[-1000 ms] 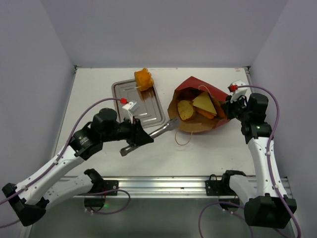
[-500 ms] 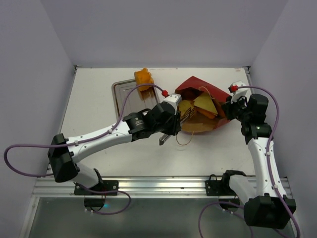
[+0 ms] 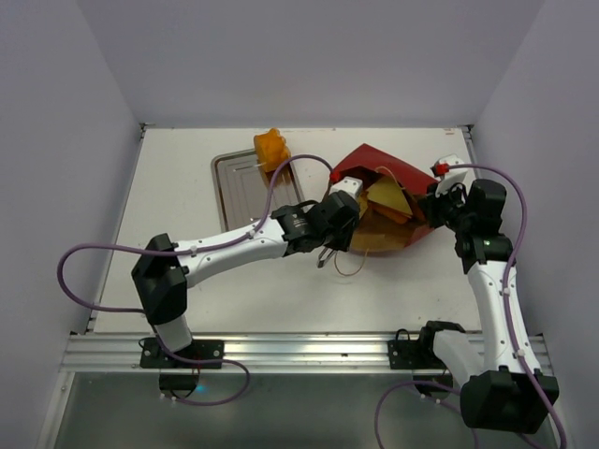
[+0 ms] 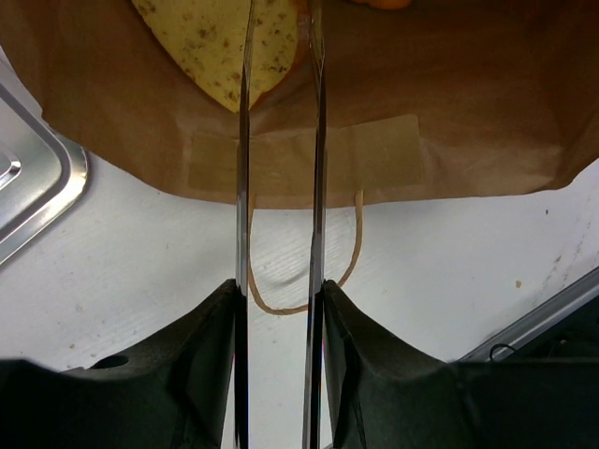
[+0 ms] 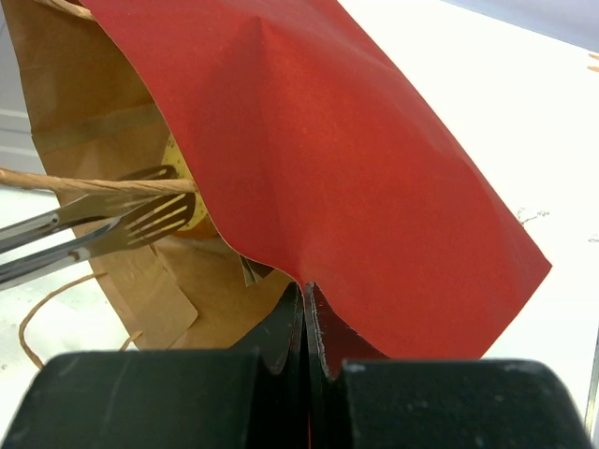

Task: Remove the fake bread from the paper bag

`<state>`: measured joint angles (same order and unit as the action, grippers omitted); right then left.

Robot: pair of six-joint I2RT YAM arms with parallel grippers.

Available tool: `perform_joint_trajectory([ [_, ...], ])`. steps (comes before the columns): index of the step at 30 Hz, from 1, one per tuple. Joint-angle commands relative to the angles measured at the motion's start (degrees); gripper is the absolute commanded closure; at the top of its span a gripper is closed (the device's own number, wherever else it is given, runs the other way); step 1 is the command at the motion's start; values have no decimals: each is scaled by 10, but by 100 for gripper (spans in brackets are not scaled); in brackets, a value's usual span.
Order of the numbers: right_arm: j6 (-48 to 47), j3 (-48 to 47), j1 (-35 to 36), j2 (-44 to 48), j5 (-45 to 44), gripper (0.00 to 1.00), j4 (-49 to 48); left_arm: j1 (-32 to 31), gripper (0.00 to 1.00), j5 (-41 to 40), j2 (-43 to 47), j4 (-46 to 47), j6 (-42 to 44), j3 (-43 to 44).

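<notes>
With the right tool [image 5: 307, 299] clenched on the paper bag [image 5: 328, 159] edge, the left tool [image 5: 167, 198], parted and holding metal tongs, straddles the round slice [image 4: 215, 47]; next, I judge, pinch and lift it out.

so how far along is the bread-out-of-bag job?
Done: one orange bun is out, at the far edge of the tray. In hand: the right pincer is shut on the red wall of the bag, and the left pincer, holding metal tongs, reaches into its mouth over a round slice. Left: that slice and a yellow wedge, at least, are inside.
</notes>
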<state>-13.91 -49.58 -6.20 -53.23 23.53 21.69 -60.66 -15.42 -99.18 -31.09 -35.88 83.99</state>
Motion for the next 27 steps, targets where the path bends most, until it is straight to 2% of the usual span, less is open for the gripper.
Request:
perform_joint_trajectory([
  [1,4,7,-7,9,-3,100,-19,-8,57,-38,-9,0,14,48],
  [27,9,18,-7,16,9,100,-24,-30,53,-118,-124,-70,39,165],
])
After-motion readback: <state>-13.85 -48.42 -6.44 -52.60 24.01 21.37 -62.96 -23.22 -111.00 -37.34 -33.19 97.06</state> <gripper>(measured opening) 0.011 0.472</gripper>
